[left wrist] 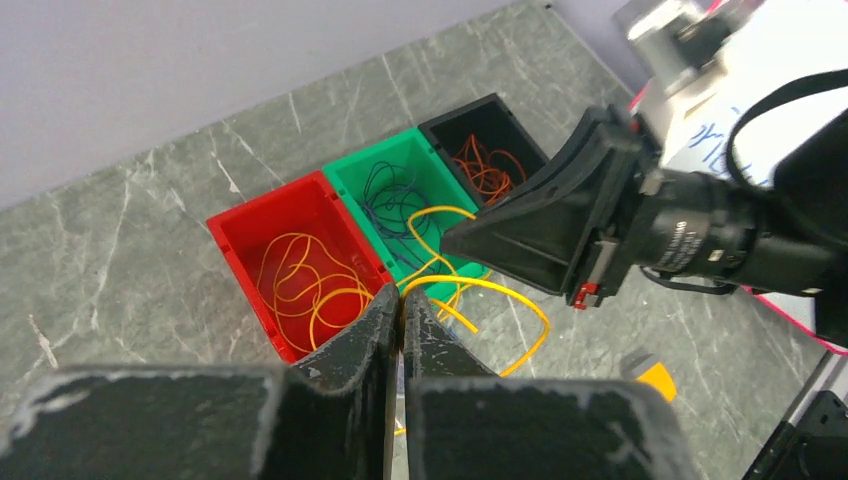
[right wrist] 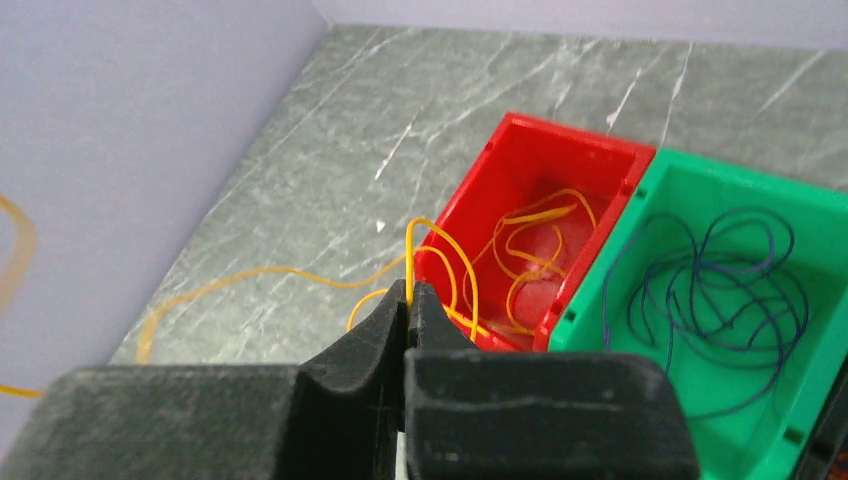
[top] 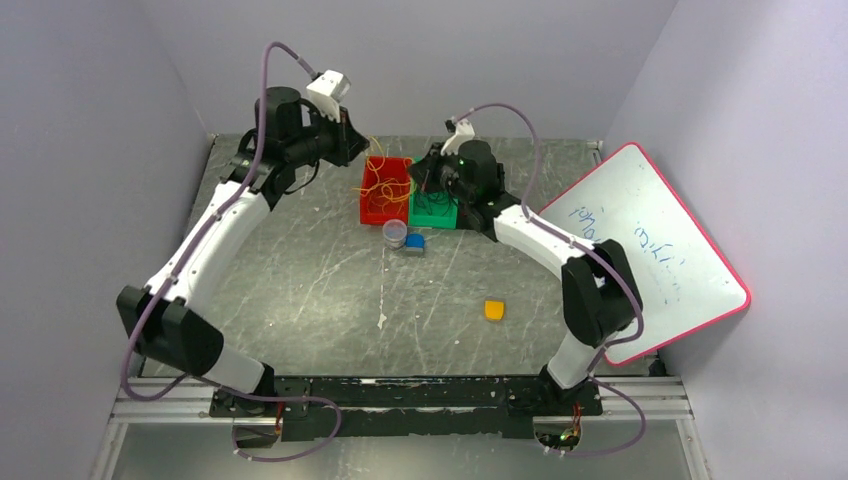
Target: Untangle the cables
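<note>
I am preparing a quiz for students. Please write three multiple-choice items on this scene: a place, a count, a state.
1. Where are the dark wires? A on the table; B in the green box; C on the whiteboard.
2. How many boxes stand together? A two; B five; C three.
3. The right hand is: A shut on a yellow wire; B wide open; C holding a pen.
B, they coil inside it. C, red box, green box, black box. A, it pinches the wire.
</note>
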`<state>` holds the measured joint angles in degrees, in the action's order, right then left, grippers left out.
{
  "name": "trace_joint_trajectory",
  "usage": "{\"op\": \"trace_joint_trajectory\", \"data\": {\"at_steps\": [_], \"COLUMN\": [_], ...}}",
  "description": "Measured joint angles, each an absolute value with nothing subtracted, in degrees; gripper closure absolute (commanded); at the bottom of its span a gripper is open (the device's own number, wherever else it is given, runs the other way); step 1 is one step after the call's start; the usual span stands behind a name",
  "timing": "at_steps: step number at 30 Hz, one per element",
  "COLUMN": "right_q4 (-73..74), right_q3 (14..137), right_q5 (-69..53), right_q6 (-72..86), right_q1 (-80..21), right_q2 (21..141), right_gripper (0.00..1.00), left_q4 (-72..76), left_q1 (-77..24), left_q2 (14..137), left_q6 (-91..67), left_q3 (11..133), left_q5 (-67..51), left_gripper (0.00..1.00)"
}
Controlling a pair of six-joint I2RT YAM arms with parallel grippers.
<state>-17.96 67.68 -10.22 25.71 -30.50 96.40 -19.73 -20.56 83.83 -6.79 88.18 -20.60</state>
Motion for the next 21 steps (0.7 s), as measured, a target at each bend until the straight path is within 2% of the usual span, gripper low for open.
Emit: {"op": "trace_joint_trajectory", "data": {"at_steps": [12,21], "right_q4": [-16.08,-14.59], "right_q3": [83.50,96.01], "right_q5": [-11.31,-16.56], "right_q6": [24.77,24.21], "right_q1": [-27.05,-25.39], "right_q2": [108.88,120.81], "right_gripper": [1.00,1.00], "left_q4": [-14.59,-11.70], "left_q1": [-20.29,-20.27], "left_q2": [101.51,110.78], "left_q6": [-7.53,-9.04], "left_q3": [89.91,91.96], "left_q5": [-16.40,-12.84], "left_gripper": [0.93,0.93]}}
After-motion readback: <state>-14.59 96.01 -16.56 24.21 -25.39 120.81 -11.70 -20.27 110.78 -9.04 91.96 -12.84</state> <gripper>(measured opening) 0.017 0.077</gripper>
